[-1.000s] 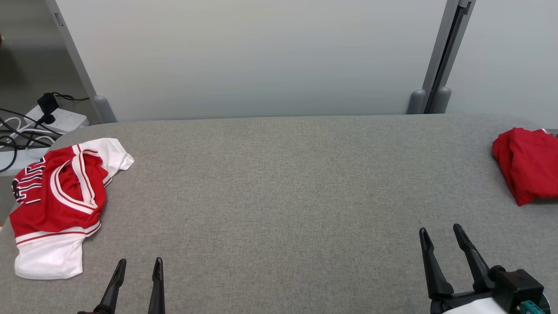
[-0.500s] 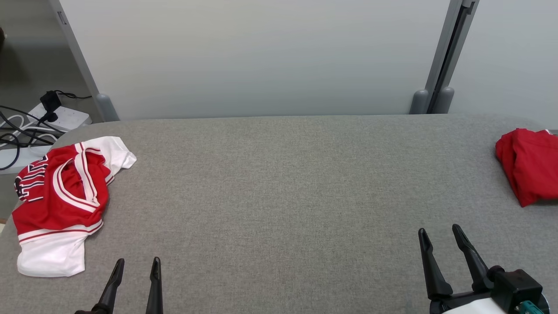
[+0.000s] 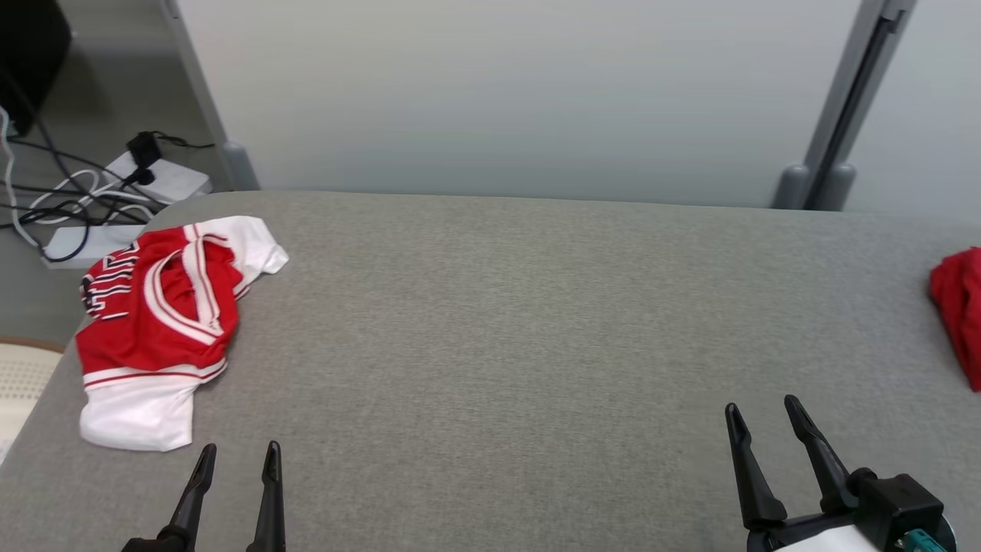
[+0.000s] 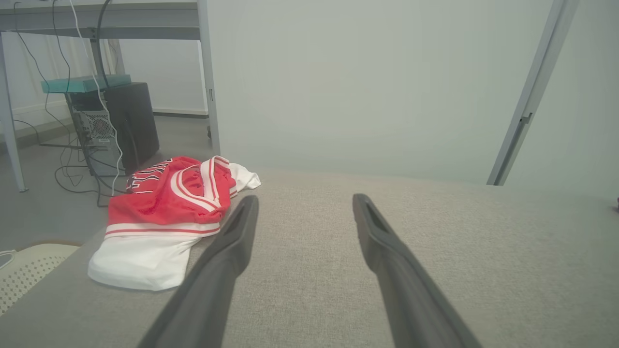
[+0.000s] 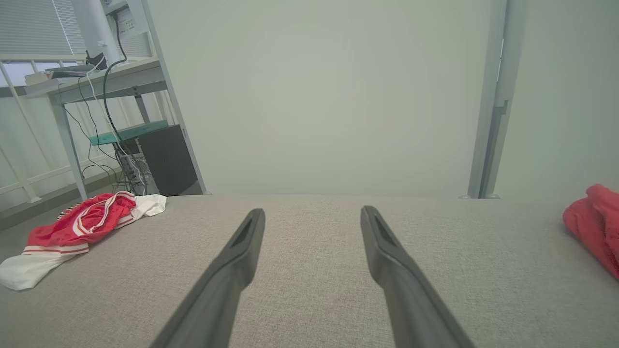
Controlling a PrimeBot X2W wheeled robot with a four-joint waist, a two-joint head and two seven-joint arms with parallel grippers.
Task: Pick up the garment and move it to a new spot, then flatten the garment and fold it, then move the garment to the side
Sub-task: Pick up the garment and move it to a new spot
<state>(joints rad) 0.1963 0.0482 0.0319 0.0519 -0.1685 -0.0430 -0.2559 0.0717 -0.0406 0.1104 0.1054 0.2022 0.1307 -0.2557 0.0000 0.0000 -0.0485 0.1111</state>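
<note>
Grey fabric table (image 3: 498, 322) before a pale wall (image 3: 498, 92) bears a crumpled garment (image 3: 153, 314); left tool (image 3: 240, 447) and right tool (image 3: 760, 403) gape empty

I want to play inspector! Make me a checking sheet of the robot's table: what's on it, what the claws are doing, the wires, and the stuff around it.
Surface: grey fabric table, flat, no stains seen.
Job's things: red-and-white shirt, crumpled at the table's far left corner, not held.
Clutter: red cloth bunched at the table's right edge.
Grippers: left gripper open and empty, near the shirt but apart from it; right gripper open and empty, over bare table.
Cables: loose cables and a white power strip on the floor left of the table.
Surroundings: pale wall panel behind the table; dark computer box under a desk.
</note>
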